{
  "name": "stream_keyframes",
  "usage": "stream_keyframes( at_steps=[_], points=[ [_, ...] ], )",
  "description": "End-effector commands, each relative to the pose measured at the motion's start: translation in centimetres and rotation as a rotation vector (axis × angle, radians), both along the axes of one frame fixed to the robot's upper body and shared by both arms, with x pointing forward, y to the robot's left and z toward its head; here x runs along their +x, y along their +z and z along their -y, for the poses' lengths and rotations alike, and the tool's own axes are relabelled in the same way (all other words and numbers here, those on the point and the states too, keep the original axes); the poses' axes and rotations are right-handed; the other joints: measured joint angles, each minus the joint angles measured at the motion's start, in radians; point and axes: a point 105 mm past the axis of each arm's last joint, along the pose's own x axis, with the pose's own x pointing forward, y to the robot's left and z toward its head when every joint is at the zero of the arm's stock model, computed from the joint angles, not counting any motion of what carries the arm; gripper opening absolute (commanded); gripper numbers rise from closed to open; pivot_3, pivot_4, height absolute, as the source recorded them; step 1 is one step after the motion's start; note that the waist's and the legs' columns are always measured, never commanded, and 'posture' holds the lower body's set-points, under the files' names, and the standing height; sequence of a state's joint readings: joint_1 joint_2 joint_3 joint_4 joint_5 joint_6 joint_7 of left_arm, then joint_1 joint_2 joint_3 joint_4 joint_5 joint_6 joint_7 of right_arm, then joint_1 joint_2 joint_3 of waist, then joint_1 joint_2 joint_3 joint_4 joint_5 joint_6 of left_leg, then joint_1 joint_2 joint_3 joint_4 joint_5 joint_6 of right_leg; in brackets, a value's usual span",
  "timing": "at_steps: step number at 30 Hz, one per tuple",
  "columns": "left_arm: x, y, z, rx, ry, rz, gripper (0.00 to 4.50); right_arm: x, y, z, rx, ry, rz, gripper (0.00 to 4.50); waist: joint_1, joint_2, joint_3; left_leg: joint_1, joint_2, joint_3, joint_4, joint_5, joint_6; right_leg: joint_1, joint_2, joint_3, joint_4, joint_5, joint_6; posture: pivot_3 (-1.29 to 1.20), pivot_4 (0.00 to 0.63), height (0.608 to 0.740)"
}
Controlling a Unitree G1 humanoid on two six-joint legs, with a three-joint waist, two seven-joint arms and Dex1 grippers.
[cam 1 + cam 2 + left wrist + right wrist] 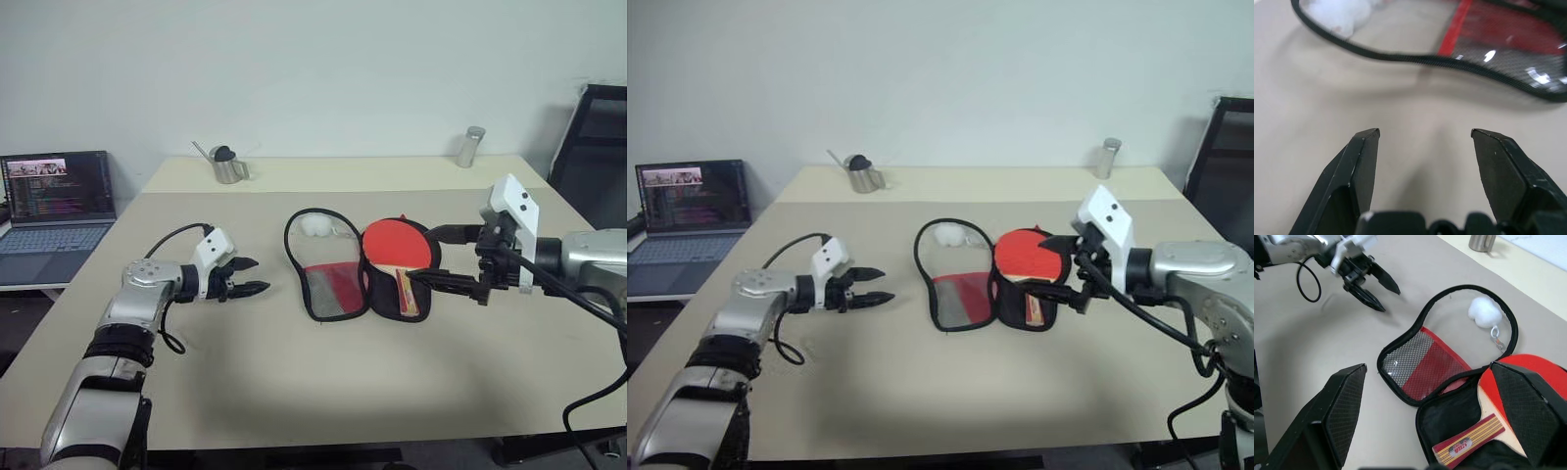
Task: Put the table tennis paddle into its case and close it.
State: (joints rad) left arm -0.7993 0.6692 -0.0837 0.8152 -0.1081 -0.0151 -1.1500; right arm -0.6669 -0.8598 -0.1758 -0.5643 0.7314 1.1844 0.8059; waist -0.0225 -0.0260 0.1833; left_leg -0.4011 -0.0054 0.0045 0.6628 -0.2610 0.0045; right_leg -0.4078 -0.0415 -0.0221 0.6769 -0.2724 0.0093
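Note:
The case [331, 290] lies unzipped and spread flat mid-table. Its left flap shows red cloth under black mesh [1418, 363]; its right half is black lining [383, 292]. The table tennis paddle [397, 245] rests in that right half, red face up, with its striped handle [1466, 444] pointing toward me. A white pompom [315, 225] lies inside the flap's zip loop. My left gripper [260, 275] is open, low over the table to the left of the flap's rim [1400, 56] and apart from it. My right gripper [421, 255] is open, hovering at the paddle's right side, holding nothing.
A small metal pitcher [227, 164] and a steel tumbler [470, 147] stand on the far table. An open laptop [54, 211] sits on a lower desk at the left. A black chair [598, 137] is at the back right.

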Motion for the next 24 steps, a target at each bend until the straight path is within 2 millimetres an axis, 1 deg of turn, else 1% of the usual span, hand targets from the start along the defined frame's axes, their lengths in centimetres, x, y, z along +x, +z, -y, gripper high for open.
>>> stream_keyframes(
  at_steps=[1,6,11,15,18,21,24],
  points=[
    [1.6,0.3,1.1,0.018,0.027,0.059,3.26,-0.1,0.9,0.0,0.009,0.011,0.049,4.45,0.005,0.000,0.000,0.000,0.000,0.000,0.000,0.000,0.000,0.000,0.000,0.000,0.000,0.000,0.000,0.00,0.150,0.740],
    [3.0,-1.0,3.2,0.050,0.047,0.063,3.26,0.2,0.7,0.1,0.010,-0.006,0.058,4.45,0.009,-0.002,0.001,-0.001,0.000,0.000,0.000,0.000,0.000,0.000,0.000,0.000,0.000,0.000,0.000,0.00,0.150,0.740],
    [3.8,-1.4,4.9,0.034,0.066,0.064,3.26,0.2,0.6,0.3,0.010,-0.024,0.062,4.45,0.013,-0.002,0.001,0.000,0.000,0.000,0.000,0.000,0.000,0.000,0.000,-0.001,0.000,0.000,0.000,0.00,0.150,0.740],
    [4.1,-1.5,6.3,0.011,0.059,0.057,3.26,0.2,0.6,0.5,0.009,-0.036,0.064,4.45,0.022,-0.002,0.001,0.000,0.000,0.000,0.001,0.000,0.000,0.000,-0.001,-0.001,0.001,0.000,0.000,0.00,0.150,0.740],
    [4.4,-0.5,8.0,-0.013,0.023,0.079,3.26,0.1,0.5,1.0,0.000,-0.054,0.061,4.45,0.033,-0.002,0.001,-0.001,-0.001,-0.002,0.002,0.000,0.000,0.001,-0.001,-0.003,0.001,0.000,0.000,0.00,0.150,0.740],
    [4.9,2.1,11.0,-0.057,-0.051,0.137,3.26,0.0,0.8,2.1,-0.014,-0.091,0.062,4.45,0.039,-0.003,0.001,-0.002,-0.002,-0.003,0.003,0.000,0.000,0.001,-0.003,-0.005,0.000,0.000,0.000,0.00,0.150,0.740],
    [5.0,3.6,12.8,-0.087,-0.090,0.168,3.26,-0.1,0.9,2.8,-0.022,-0.117,0.066,4.45,0.041,-0.003,0.002,-0.005,-0.002,-0.005,0.004,0.000,0.000,0.000,-0.003,-0.007,-0.001,0.000,0.000,0.00,0.150,0.740]
  ],
)
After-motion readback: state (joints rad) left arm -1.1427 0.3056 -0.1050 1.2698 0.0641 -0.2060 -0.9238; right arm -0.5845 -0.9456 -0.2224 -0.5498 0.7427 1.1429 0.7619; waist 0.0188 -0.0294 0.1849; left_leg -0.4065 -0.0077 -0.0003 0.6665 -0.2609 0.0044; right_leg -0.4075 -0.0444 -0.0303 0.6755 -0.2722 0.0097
